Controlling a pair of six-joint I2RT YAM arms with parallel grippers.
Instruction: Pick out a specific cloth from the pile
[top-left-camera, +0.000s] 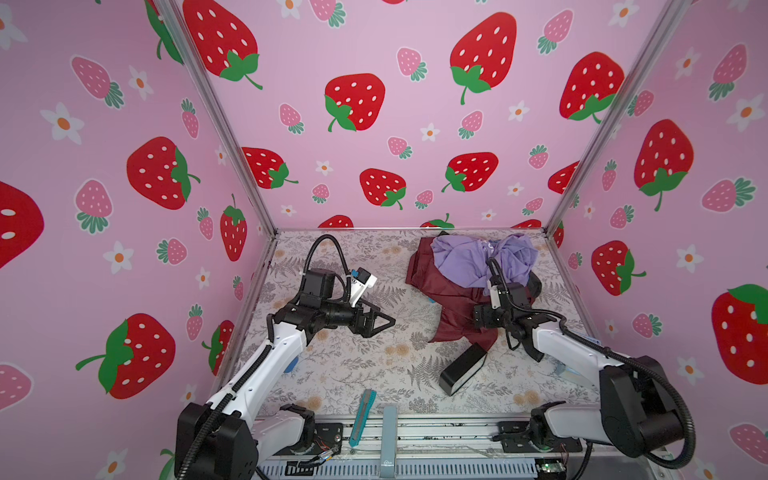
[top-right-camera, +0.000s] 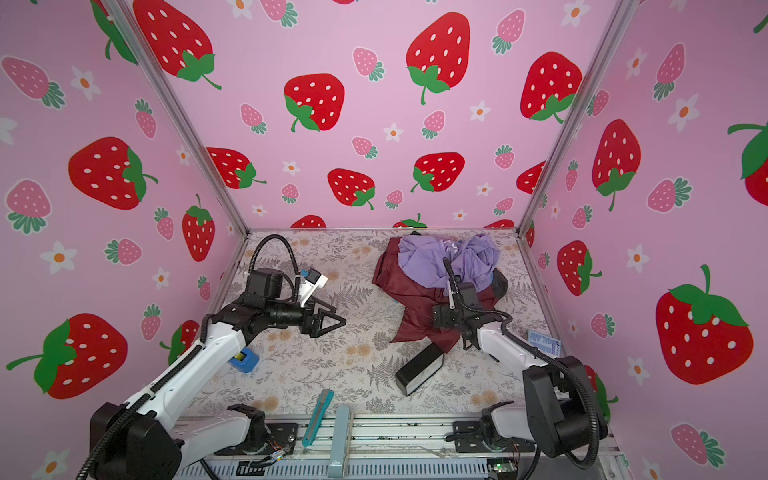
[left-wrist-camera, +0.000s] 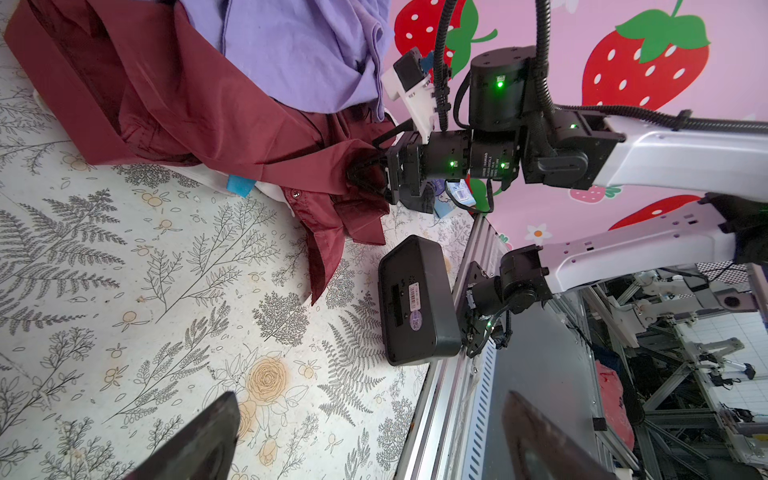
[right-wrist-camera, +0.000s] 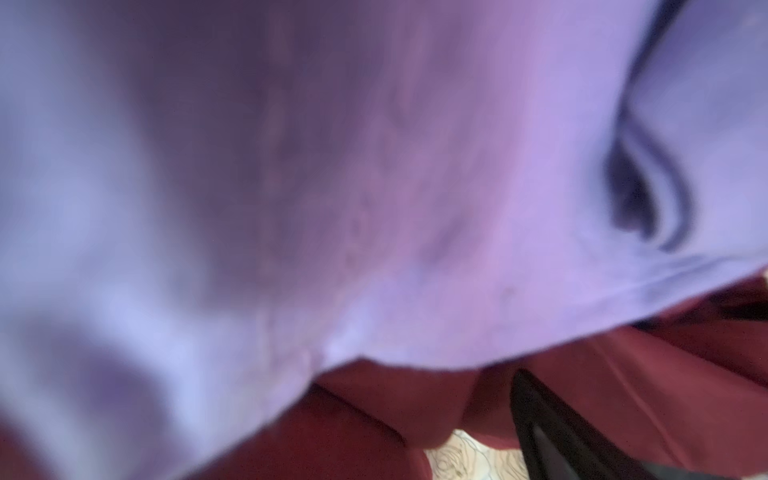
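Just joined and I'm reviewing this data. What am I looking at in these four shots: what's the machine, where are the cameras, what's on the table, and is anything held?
Two robot arms with two-finger grippers work over a flowery table in a strawberry-print booth. Two pictures come from one overhead stereo camera and are nearly identical. The other two come from a camera on each arm's wrist.

At the back right is the pile: a lavender garment lies on the maroon cloth. A black box and a teal cutter also lie there.

The right gripper is wide open and pushed into the maroon folds, not clamped. The left gripper is open and empty.
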